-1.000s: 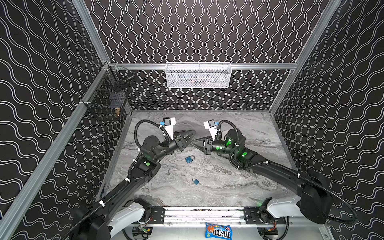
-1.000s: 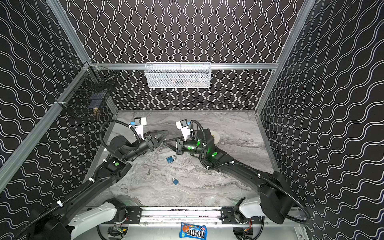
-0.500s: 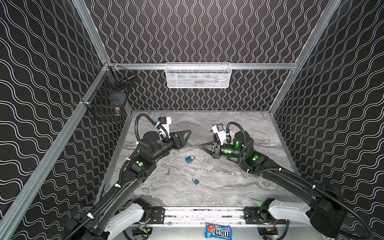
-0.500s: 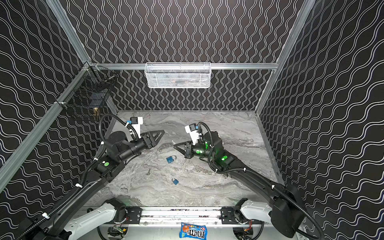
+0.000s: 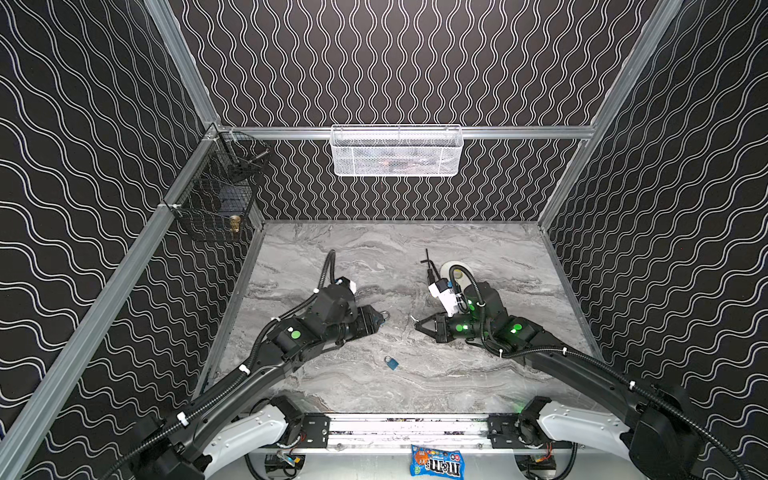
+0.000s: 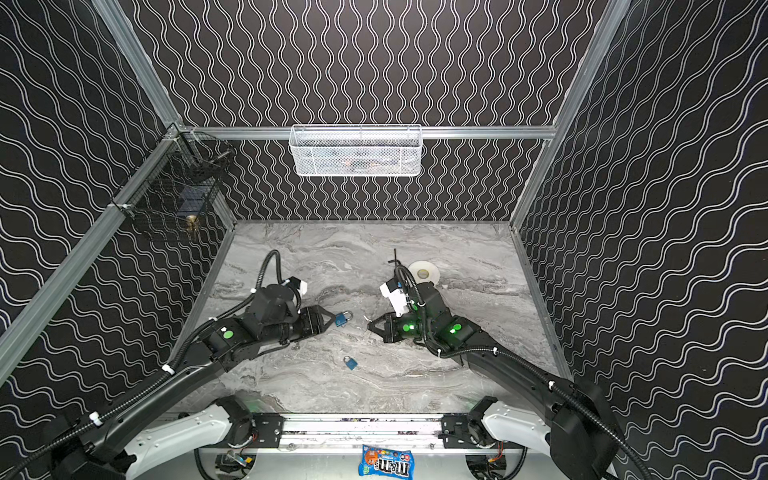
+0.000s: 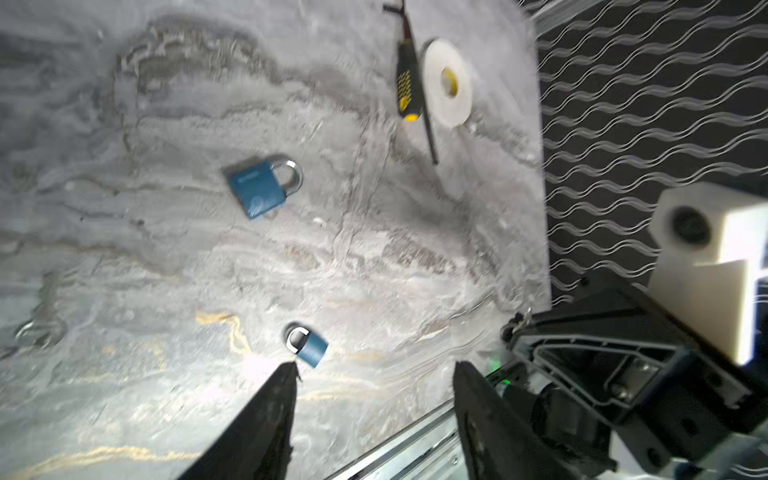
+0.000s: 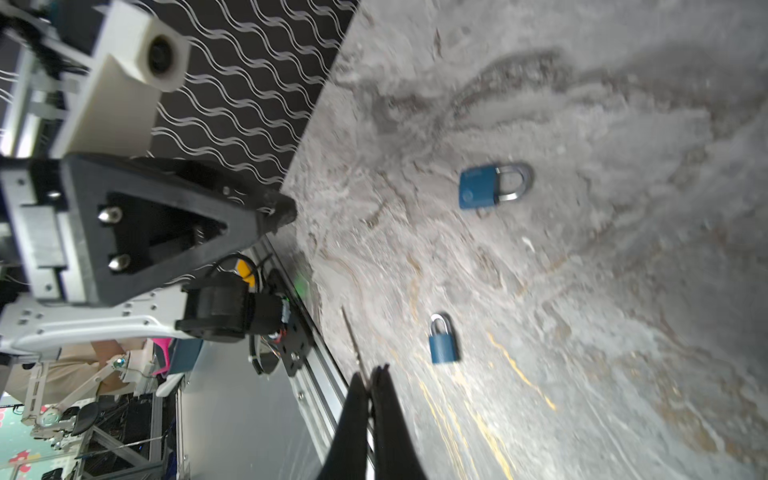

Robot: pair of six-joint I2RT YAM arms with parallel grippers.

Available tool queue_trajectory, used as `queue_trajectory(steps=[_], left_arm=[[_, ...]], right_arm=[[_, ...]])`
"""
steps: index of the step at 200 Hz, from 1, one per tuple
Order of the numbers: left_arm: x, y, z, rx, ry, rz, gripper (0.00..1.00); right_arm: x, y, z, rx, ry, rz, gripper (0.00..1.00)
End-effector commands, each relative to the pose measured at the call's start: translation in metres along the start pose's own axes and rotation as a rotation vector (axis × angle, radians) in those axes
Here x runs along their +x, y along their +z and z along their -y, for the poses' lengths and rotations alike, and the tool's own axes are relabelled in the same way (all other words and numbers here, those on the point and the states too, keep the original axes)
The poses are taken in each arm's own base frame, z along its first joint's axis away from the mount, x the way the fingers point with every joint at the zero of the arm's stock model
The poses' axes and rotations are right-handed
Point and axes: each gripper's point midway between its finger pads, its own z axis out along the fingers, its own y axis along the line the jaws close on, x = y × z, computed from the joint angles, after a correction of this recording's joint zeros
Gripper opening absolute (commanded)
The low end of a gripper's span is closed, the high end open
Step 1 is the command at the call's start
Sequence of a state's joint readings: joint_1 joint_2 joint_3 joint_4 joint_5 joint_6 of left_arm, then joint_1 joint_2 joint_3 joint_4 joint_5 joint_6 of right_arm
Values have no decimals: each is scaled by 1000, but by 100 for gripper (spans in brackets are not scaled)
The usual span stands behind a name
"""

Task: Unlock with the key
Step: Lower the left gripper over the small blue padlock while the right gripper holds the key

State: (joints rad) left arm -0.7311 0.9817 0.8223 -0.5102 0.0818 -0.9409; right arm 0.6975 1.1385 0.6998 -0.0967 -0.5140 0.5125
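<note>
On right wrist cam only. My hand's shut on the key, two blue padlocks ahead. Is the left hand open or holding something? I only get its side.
Observer: Open and empty. The left wrist view shows the left hand with its jaws apart and nothing between them.
Operator: Anything on the table behind me that I can't see?
Observer: Yes. A screwdriver lies beside a roll of tape on the table, behind the right arm.
</note>
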Motion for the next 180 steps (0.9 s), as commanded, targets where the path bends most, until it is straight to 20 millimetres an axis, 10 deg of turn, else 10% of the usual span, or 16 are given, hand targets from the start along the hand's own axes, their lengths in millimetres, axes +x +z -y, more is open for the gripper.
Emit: queue_trajectory(steps=[1,68,180], left_arm=[[14,9,-13,-93,-21,-16,63],[72,52,-20,-231,51,-141,64],[114,96,-37,-323,41,-210,63]], right_arm=[[13,3,8,5,26,-34,0],[34,18,30,25,98,-83,0],[36,17,53,126,107,-74,0]])
